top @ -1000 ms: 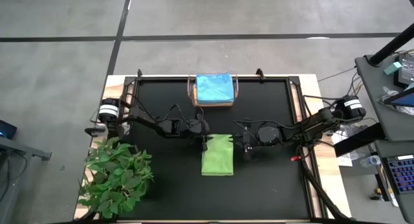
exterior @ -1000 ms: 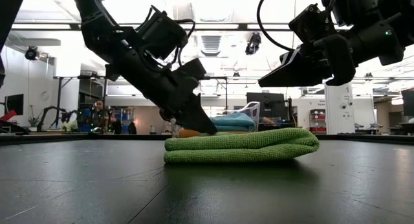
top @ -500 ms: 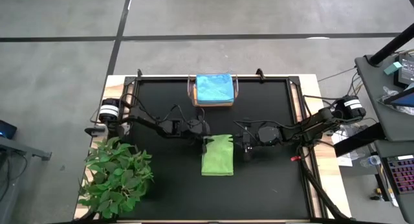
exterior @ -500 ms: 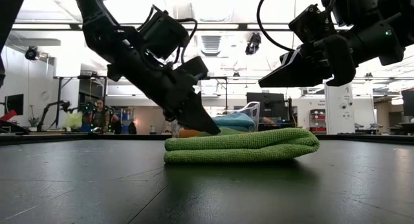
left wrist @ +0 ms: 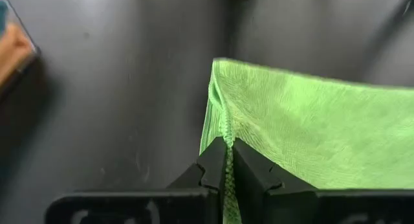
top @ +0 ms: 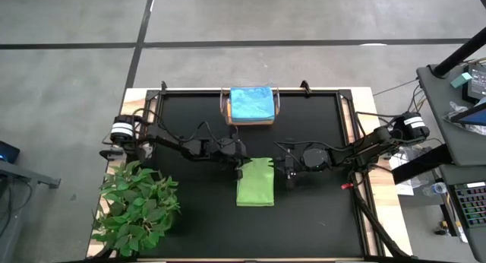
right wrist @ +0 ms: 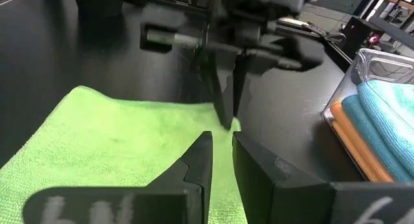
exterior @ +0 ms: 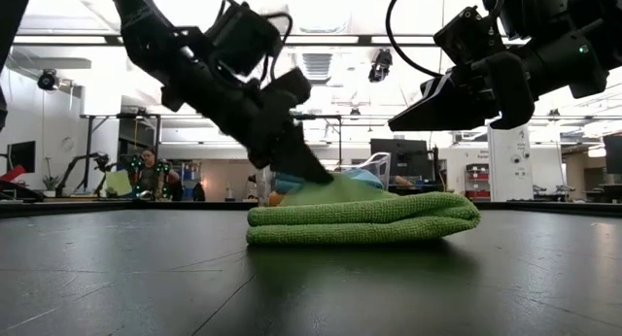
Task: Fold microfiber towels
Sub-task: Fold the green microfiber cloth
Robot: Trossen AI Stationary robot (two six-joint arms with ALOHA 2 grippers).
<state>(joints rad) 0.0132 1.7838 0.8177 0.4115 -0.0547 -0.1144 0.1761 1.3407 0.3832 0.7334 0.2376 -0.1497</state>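
Nearest in the low view lies the lime green towel [exterior: 364, 220], folded in layers on the dark worktop [exterior: 117, 278], near its middle. The left hand [left wrist: 226, 160] has just closed: a second ago its fingers stood apart at the towel's far-left corner, and now they are clenched on that corner, which the left wrist view shows pinched between them and the low view shows raised into a small peak. I judge this as the start of a small adjustment, the folded towel to be dragged a little to the left and turned. The right hand [right wrist: 220, 156] hangs just beside the towel on the other side, over its edge, fingers nearly together and holding nothing; it has not moved. Farther back stands a clear bin [top: 251, 107] with finished towels stacked inside: a light blue one [right wrist: 388, 120] on top and an orange one [right wrist: 349, 130] under it; any others I cannot tell. So I count one towel in work, at least two put away, two hands, one leafy plant [top: 137, 206] at the worktop's corner.
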